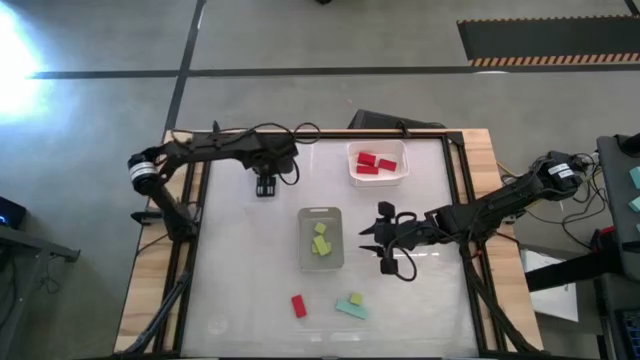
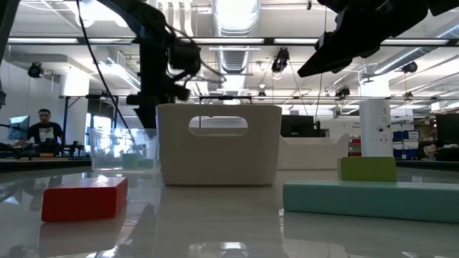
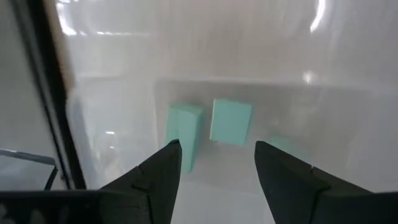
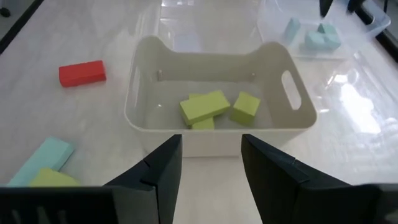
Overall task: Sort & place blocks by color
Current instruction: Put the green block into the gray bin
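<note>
My left gripper (image 1: 265,187) hangs open above a clear tray (image 4: 372,26) at the far left, fingers pointing down. In the tray lie teal blocks (image 3: 231,121), one (image 3: 184,134) standing on edge. My right gripper (image 1: 378,240) stands open just right of the grey middle bin (image 1: 321,240), which holds yellow-green blocks (image 4: 205,107). Its fingers hold nothing. Near the front edge lie a red block (image 1: 298,305), a long teal block (image 1: 350,309) and a small yellow-green block (image 1: 356,298) beside it. Red blocks (image 1: 374,163) lie in a white tray (image 1: 377,181) at the far right.
A black frame (image 1: 457,190) runs along the table's sides. The bin's tall walls (image 2: 219,147) stand between the two arms. Bare tabletop lies at the front left (image 1: 240,300) and front right (image 1: 420,310).
</note>
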Robot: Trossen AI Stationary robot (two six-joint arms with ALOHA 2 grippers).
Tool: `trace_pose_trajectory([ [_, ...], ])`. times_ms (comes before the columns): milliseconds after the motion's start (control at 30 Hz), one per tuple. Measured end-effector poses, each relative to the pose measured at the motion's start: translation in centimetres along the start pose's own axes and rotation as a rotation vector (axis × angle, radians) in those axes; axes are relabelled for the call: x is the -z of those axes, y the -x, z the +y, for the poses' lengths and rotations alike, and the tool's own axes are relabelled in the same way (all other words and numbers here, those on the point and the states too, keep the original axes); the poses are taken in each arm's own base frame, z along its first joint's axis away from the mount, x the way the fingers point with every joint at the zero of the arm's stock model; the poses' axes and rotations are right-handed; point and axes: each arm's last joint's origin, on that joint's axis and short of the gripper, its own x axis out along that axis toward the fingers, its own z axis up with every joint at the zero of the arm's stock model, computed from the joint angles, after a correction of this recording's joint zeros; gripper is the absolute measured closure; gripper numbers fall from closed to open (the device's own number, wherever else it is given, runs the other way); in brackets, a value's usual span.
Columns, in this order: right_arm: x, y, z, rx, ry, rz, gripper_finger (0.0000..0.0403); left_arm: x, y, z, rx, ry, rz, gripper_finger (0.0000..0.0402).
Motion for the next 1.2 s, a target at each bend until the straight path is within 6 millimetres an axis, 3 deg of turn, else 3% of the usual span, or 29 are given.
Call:
trace_pose_trajectory([
  [267, 0.2, 0.0, 0.0, -0.008, -0.083, 0.020, 0.0246, -0.1, 6.4, -3.7, -0.163, 0.118, -0.186, 0.0214],
  [467, 0.3, 0.1, 0.4, -0.051, -0.144, 0.036, 0.0246, -0.6, 11.1, -7.9, -0.129, 0.249, -0.505, 0.0214],
  [600, 0.4, 0.4, 1.3, -0.085, -0.171, 0.040, 0.0246, -1.5, 13.1, -11.3, -0.103, 0.256, -0.727, 0.0214],
  [867, 0.8, 1.2, 3.7, -0.164, -0.241, 0.051, 0.0246, -2.0, 14.2, -17.3, -0.106, 0.266, -1.043, 0.0214],
  [1200, 0.5, 2.0, 6.0, -0.235, -0.322, 0.064, 0.0249, -1.6, 13.7, -20.2, -0.019, 0.278, -1.203, 0.0214],
])
